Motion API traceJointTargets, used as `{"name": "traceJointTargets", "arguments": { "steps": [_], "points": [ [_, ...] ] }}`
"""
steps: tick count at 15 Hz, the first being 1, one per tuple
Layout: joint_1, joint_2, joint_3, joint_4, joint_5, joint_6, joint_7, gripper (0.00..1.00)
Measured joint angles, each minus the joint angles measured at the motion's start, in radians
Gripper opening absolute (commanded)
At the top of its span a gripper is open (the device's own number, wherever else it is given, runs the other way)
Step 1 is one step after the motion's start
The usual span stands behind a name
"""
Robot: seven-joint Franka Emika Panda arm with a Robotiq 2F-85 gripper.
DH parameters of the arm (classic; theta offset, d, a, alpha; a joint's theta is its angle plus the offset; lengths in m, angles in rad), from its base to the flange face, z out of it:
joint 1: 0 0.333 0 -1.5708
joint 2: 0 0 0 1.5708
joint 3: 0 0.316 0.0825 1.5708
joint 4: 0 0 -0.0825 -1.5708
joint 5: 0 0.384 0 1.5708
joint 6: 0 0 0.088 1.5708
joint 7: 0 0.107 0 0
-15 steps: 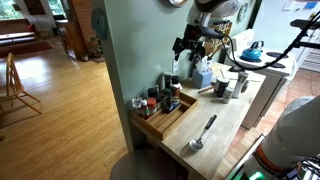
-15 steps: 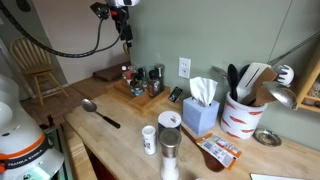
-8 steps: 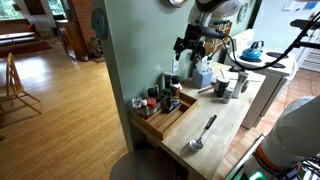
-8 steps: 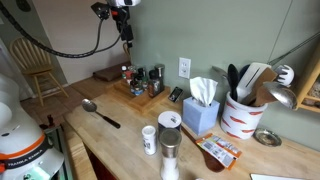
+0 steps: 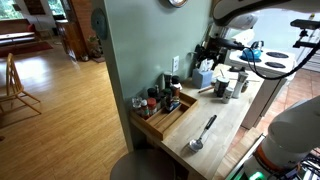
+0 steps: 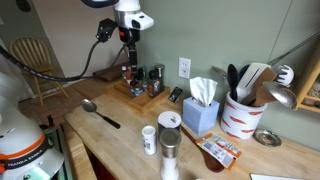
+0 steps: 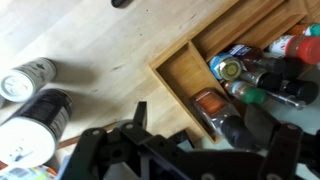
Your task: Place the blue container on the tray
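White container (image 6: 149, 139), small, pale and cylindrical, is shown upright on the wooden counter near its front edge. It is just beside a taller grinder with a metal top (image 6: 169, 135) and well apart from the tray (image 6: 133, 90). Nothing is touching it.

The tray, long, shallow and of light wood, is set against the green wall. 1 end is crowded with spice jars (image 6: 141, 74). The other end is left bare, and its floor is seen plainly in the wrist view. A metal spoon (image 6: 100, 112) is laid on the counter in front of the tray.

High above the tray area, the gripper (image 6: 128, 50) is hung from the white arm. Its jaws are spread wide and nothing is held between them. In the wrist view they appear as dark, blurred shapes, with tray, jars, two containers and counter beneath.

Compared with 0.5 s ago, the arm has been swung. More of it is now shown in both exterior views, and the gripper (image 5: 208, 55) has been lowered and shifted across the counter. This is judged to be the start of the approach to the container. No grasp has been made, so pick-up, carry and placement all remain to be done.
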Motion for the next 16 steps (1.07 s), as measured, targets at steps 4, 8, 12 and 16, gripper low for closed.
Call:
{"name": "traceJointTargets", "arguments": {
  "steps": [4,8,12,16],
  "points": [
    [-0.108,0.001,-0.053,-0.084,-0.033,0.077,0.051,1.0],
    [-0.175,0.007,-0.051,-0.123,-0.106,0.2,0.149,1.0],
    [-0.171,0.006,-0.051,-0.12,-0.106,0.2,0.149,1.0],
    [-0.175,0.016,-0.047,-0.115,-0.114,0.2,0.186,1.0]
  ]
}}
